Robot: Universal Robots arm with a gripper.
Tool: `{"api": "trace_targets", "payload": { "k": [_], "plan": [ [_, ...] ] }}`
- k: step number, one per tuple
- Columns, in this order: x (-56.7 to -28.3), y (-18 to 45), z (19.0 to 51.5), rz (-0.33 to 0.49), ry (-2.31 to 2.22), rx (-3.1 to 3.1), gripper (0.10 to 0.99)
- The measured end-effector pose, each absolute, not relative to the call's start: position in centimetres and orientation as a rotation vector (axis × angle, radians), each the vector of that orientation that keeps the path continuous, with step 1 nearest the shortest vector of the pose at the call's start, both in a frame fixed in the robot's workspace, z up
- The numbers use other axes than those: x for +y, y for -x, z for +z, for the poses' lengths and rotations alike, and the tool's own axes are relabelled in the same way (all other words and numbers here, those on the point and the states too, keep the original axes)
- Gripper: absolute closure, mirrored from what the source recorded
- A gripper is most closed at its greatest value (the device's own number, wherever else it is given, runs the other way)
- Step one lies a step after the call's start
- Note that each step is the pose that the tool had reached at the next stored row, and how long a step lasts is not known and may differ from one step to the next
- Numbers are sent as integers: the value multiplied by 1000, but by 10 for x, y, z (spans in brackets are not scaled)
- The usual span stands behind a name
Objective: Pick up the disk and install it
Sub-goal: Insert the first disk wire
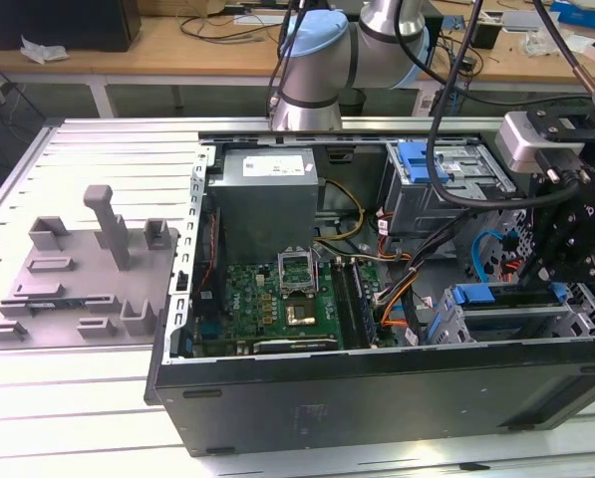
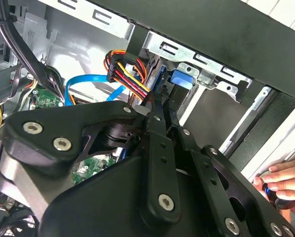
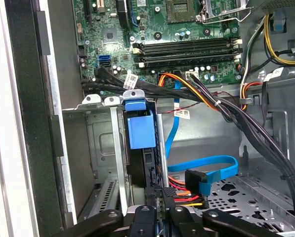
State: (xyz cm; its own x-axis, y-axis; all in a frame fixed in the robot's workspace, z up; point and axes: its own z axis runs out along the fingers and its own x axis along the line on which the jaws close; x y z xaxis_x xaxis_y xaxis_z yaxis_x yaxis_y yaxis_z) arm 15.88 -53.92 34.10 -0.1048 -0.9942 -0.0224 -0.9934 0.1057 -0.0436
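**Disk on edge in the drive cage, tool at its near end**

In the exterior view an open computer case [image 1: 377, 388] lies on a white slatted desk [image 1: 78, 398]. A grey fixture plate [image 1: 78, 279] sits beside the case on the exterior view's left. The arm's black tool [image 1: 564, 257] hangs inside the case at the exterior view's right, above the metal drive cage [image 1: 521, 321].

In the first wrist view the disk [image 3: 140, 148] stands on edge in a slot of the drive cage [image 3: 100, 143], next to the case's side wall. It shows a bright blue plastic carrier with a raised tab at the top. Below the tab a dark, narrow body runs down into the slot. The tool [image 3: 159, 202] sits right at the disk's near end with its fingers drawn together. Whether it touches the disk cannot be told. A blue flat cable [image 3: 206, 165] loops nearby, and the green motherboard [image 3: 187, 19] lies beyond the cage.

In the second wrist view the tool [image 2: 162, 106] points at the disk [image 2: 181, 80], whose blue tab sits under the cage's metal lip. The fingers lie side by side with a thin seam between them. A red, yellow and black wire bundle [image 2: 125, 74] runs close by, and a person's hand [image 2: 285, 180] shows beyond the desk's edge.
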Motion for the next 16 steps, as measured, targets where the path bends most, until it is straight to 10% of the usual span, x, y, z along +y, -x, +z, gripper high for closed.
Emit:
{"api": "trace_targets", "payload": {
  "k": [16],
  "plan": [
    [-539,-159,345,-27,2070,2301,918]
  ]
}}
